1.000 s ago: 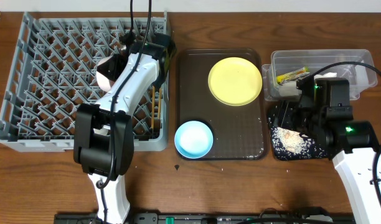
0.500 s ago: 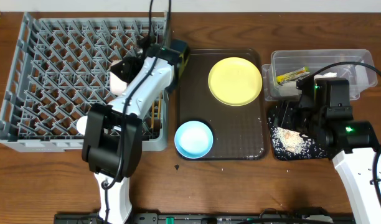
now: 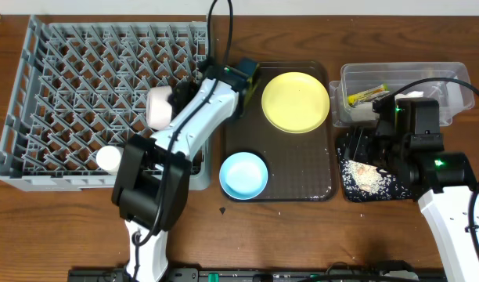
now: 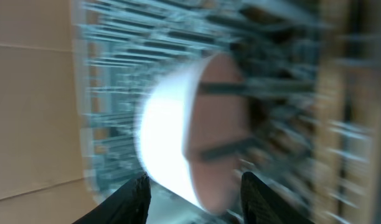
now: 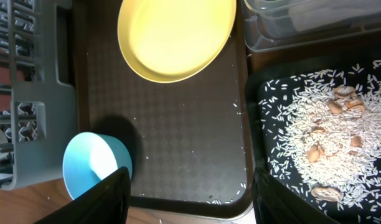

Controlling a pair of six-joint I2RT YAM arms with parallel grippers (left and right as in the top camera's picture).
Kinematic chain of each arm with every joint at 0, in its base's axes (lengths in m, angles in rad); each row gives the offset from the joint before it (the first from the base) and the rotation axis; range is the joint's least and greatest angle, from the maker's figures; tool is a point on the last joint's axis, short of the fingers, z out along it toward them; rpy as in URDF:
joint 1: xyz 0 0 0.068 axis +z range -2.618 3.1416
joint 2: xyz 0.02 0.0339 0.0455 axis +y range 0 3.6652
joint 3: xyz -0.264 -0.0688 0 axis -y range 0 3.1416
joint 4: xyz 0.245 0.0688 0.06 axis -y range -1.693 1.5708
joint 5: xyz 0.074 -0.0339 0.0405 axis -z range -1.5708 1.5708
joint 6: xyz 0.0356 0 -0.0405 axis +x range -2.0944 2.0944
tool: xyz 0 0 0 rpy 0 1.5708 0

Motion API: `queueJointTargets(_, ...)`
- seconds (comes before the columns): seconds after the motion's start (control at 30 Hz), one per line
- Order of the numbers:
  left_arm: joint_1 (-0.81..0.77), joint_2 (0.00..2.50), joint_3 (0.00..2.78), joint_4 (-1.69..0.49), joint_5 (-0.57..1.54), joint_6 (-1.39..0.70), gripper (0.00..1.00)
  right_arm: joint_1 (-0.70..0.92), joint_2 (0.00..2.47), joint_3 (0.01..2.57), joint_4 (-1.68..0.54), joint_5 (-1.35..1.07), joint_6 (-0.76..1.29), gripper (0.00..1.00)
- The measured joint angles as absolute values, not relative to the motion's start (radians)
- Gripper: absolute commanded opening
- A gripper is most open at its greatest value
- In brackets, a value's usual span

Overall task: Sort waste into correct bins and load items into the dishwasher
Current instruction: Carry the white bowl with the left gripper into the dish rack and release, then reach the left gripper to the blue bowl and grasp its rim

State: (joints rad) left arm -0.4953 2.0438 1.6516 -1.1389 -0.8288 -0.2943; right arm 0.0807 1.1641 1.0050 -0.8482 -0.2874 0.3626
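The grey dish rack (image 3: 59, 86) holds a white bowl (image 3: 160, 106) lying on its side and a white cup (image 3: 109, 159). My left gripper (image 3: 243, 78) hangs open and empty over the right part of the rack. Its blurred wrist view shows the white bowl (image 4: 178, 143) beyond the gripper (image 4: 193, 199). The yellow plate (image 3: 295, 102) and the blue bowl (image 3: 243, 174) sit on the brown tray (image 3: 302, 168). My right gripper (image 3: 363, 145) is open and empty over the gap between the brown tray and the black tray (image 3: 357, 188) of rice scraps (image 3: 369, 174). The wrapper (image 3: 367, 95) lies in the clear tub (image 3: 451, 74). The chopsticks are hidden under my left arm.
The right wrist view shows the plate (image 5: 175, 37), the blue bowl (image 5: 94, 171), the rice (image 5: 321, 137) and the rack's corner (image 5: 35, 93). A few rice grains lie on the brown tray (image 5: 190, 124). Bare wood lies in front of the trays.
My left gripper has swung right over the rack. It has carried the white bowl along and the white cup has come into view. The right arm is still.
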Motion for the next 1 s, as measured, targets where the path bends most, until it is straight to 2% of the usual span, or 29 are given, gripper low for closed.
queueJointTargets(0.27, -0.511, 1.869, 1.68, -1.065, -0.31, -0.292, 0.47, 0.081, 1.164, 1.005, -0.85, -0.287, 0.363, 0.61)
queueJointTargets(0.37, -0.514, 1.832, 1.692, -1.081, -0.127, -0.292, 0.35, 0.081, 1.164, 1.005, -0.853, -0.287, 0.363, 0.61)
queueJointTargets(0.47, -0.528, 1.831, 1.673, -1.098, 0.019, -0.306, 0.15, 0.081, 1.164, 1.005, -0.856, -0.287, 0.363, 0.61)
queueJointTargets(0.53, -0.554, 1.832, 1.633, -1.104, 0.093, -0.311, 0.08, 0.081, 1.164, 1.005, -0.857, -0.288, 0.363, 0.61)
queueJointTargets(0.77, -0.692, 1.833, 1.406, -1.041, 0.18, -0.373, 0.08, 0.081, 1.164, 1.005, -0.858, -0.287, 0.363, 0.61)
queueJointTargets(1.0, -0.71, 1.876, 1.238, -0.682, 0.27, -0.468, 0.08, 0.081, 1.164, 1.005, -0.859, -0.287, 0.363, 0.61)
